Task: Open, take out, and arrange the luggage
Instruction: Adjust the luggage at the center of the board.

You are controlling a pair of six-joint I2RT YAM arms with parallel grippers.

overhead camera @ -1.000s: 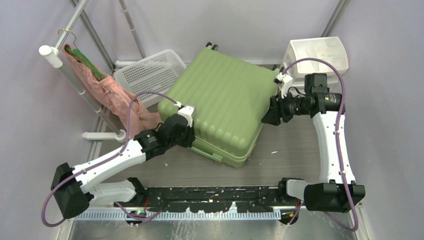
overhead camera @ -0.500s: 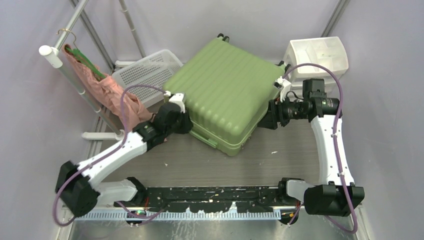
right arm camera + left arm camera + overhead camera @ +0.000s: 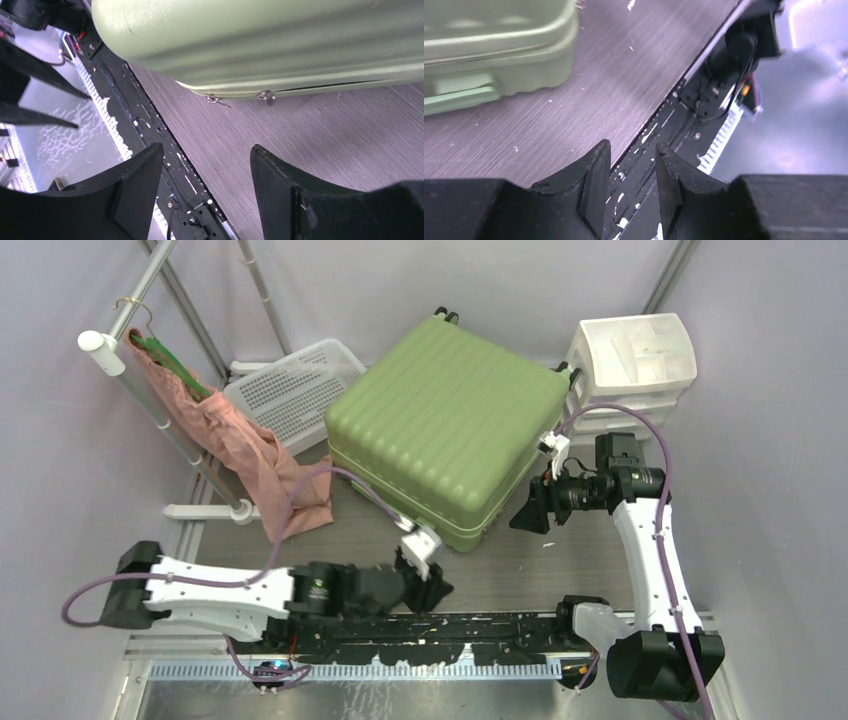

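Note:
The luggage [image 3: 445,430], a light-green ribbed hard-shell suitcase, lies flat and closed in the middle of the table, one corner toward me. My left gripper [image 3: 425,585] hovers low over the near edge in front of that corner, well apart from it. Its jaws are open with nothing between them [image 3: 632,147], and the luggage [image 3: 494,45] shows at the upper left. My right gripper [image 3: 525,515] stands open just off the case's right side, touching nothing [image 3: 206,148]. The luggage [image 3: 260,40] fills the top of the right wrist view, with two zipper pulls [image 3: 267,96] on its seam.
A white mesh basket [image 3: 295,390] leans behind the case at the left. A white drawer unit [image 3: 632,365] stands at the back right. A pink garment [image 3: 235,435] hangs from the rack [image 3: 150,390] on the left. The black rail [image 3: 430,630] runs along the near edge.
The luggage turned and slid toward the back, then stayed. My left arm pulled away from its left side to the near edge, jaws parting. My right gripper backed off and opened wider.

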